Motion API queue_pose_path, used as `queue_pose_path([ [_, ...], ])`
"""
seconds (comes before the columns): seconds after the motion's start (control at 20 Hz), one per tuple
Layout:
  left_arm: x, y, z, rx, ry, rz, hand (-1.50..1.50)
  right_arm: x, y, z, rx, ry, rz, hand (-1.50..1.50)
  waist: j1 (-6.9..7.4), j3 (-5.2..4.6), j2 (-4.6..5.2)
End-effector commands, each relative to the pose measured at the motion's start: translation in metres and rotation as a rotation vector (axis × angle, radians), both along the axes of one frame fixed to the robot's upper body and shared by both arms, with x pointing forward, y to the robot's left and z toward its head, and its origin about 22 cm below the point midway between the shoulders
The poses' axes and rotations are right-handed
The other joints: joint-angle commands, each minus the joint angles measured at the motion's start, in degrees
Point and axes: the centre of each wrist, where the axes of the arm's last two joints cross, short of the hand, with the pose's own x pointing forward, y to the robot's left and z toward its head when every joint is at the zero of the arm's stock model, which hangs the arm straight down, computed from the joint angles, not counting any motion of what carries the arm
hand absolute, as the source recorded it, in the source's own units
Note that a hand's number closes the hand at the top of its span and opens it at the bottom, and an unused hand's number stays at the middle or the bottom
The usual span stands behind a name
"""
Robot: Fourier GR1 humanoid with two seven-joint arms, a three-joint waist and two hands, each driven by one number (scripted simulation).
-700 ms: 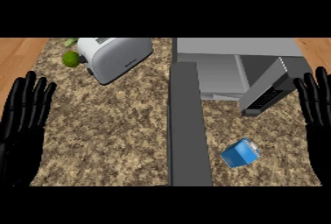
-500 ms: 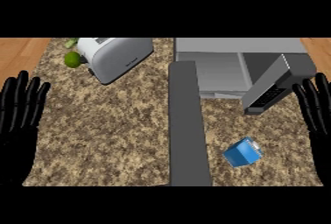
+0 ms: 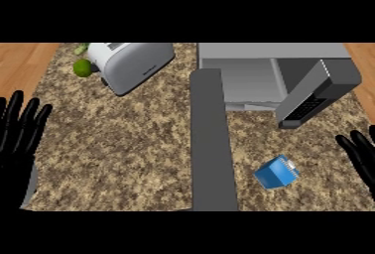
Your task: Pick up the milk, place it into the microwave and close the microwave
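My right hand [image 3: 360,155] shows at the right edge, its fingers straight and spread, holding nothing. The milk [image 3: 276,173], a small blue carton, lies tilted on the speckled worktop [image 3: 132,144] to the left of those fingers, near but apart from them. My left hand [image 3: 20,134] stands at the left edge, fingers straight and up, empty, well apart from the milk, with a grey strip [image 3: 211,144] between them. Beyond the milk the microwave [image 3: 253,74] stands open, its door [image 3: 316,94] swung out toward me on its left side. At the far left sit a toaster [image 3: 132,63] and a green fruit [image 3: 84,68] just beside it.
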Motion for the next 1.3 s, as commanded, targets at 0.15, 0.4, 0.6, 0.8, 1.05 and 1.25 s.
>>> queue_pose_path([
  [0.15, -0.056, 0.02, 0.011, -0.017, 0.019, -0.047, -1.5, -0.008, -0.009, 0.004, -0.033, 0.046, -0.044, -1.5, 0.74, 0.08, 0.06],
  [0.4, -0.061, 0.037, 0.019, -0.019, 0.011, -0.046, -1.5, 0.0, -0.025, -0.016, -0.071, 0.058, -0.084, -1.5, 0.58, 0.1, 0.11],
  [0.6, -0.077, 0.049, 0.018, -0.018, 0.003, -0.016, -1.5, 0.005, -0.017, -0.046, -0.082, 0.109, -0.108, -1.5, 0.67, 0.09, 0.1],
  [0.8, -0.087, 0.034, 0.011, -0.043, 0.021, -0.028, -1.5, 0.023, -0.018, -0.072, -0.09, 0.137, -0.186, -1.5, 0.74, 0.1, 0.15],
  [1.05, -0.099, 0.059, 0.008, -0.04, 0.026, -0.042, -1.5, 0.033, -0.038, -0.125, -0.136, 0.196, -0.257, -1.5, 1.15, 0.12, 0.18],
  [1.25, -0.103, 0.067, 0.024, -0.013, 0.023, -0.024, -1.5, 0.016, -0.045, -0.161, -0.161, 0.239, -0.256, -1.5, 0.7, 0.14, 0.15],
])
